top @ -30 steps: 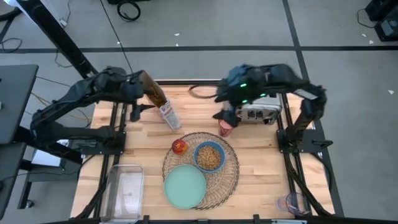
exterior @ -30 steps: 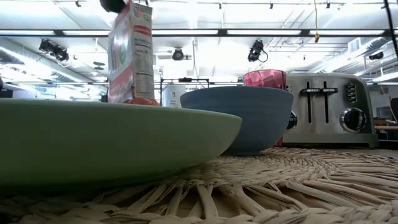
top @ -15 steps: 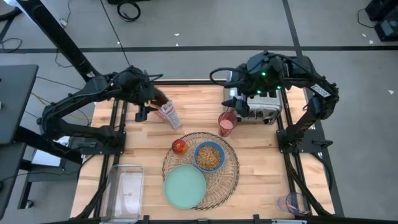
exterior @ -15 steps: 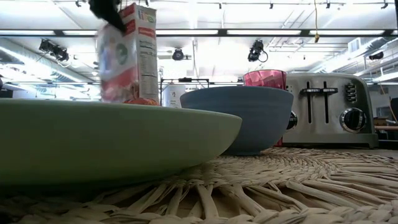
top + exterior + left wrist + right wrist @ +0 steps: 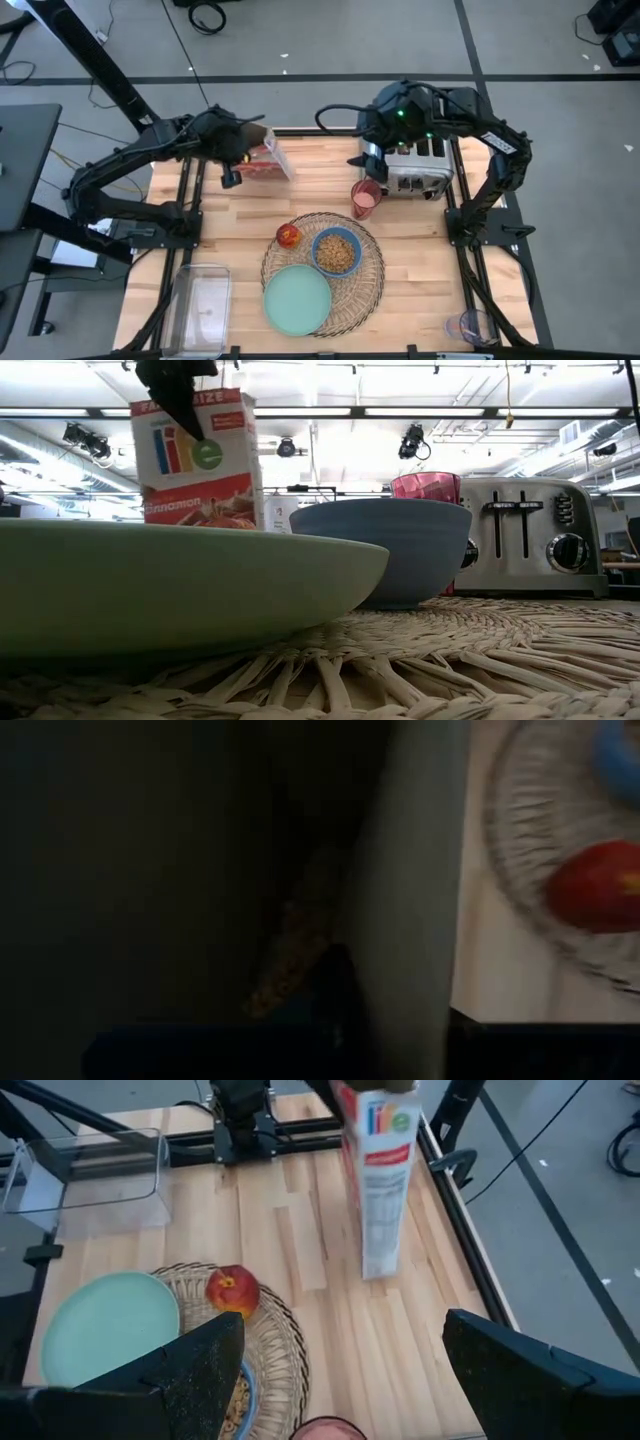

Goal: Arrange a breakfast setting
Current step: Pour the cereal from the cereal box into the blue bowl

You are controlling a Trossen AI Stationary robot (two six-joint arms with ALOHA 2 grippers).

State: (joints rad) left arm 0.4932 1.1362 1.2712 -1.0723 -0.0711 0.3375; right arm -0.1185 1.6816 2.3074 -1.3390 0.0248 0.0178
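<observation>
My left gripper [image 5: 240, 152] is at the table's far left, shut on a red-and-white cereal box [image 5: 268, 160], which stands upright [image 5: 200, 460] [image 5: 378, 1170]. Its bottom is hidden in the low view behind the mint-green plate [image 5: 150, 580]. My right gripper [image 5: 340, 1380] hangs open beside the chrome toaster [image 5: 420, 170], above and behind the pink cup [image 5: 365, 198]. The round straw placemat [image 5: 368, 290] carries the plate [image 5: 297, 298], the blue bowl [image 5: 337, 251] with cereal in it, and the red apple [image 5: 289, 235] at its far left rim. My left gripper holds the cereal box at its open top [image 5: 215, 395], coming from above. One dark finger [image 5: 185, 415] lies down the outside of the printed front face. The other finger is hidden; the left wrist view looks into the dark inside of the box. The box hangs upright.
A clear plastic bin [image 5: 203, 305] stands at the near left corner. A small clear cup [image 5: 470, 325] sits off the near right corner. Bare wood lies between the cereal box and the placemat and along the table's right side.
My left gripper has lowered the cereal box at the table's far left and turned it from tipped to upright. My right gripper has drawn away from the pink cup toward the far edge, staying open; the cup stands where it was.
</observation>
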